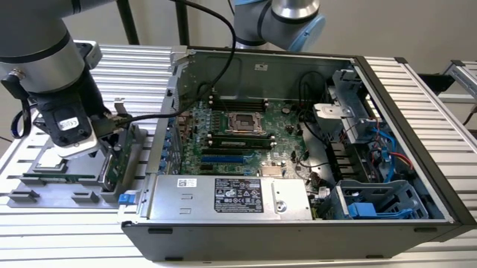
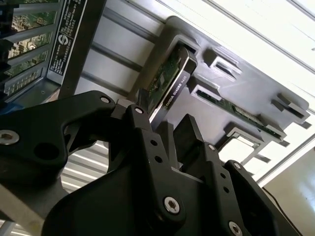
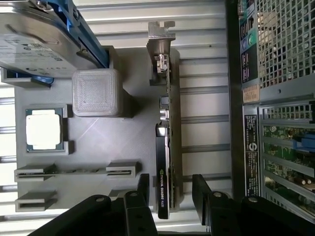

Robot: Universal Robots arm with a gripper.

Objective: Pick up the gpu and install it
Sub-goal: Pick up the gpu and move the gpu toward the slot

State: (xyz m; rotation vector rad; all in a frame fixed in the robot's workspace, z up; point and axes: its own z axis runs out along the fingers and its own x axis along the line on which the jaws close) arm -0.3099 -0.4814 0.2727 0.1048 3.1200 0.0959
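The gripper (image 3: 172, 179) is spread, one finger on each side of the gpu (image 3: 163, 147). The gpu stands on edge in a gray tray (image 3: 98, 142).

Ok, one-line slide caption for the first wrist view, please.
Open gripper straddling the gpu, which stands on edge in the grey parts fixture beside the computer case.

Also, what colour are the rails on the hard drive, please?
Blue; the rails on the hard drive show best in the first wrist view.
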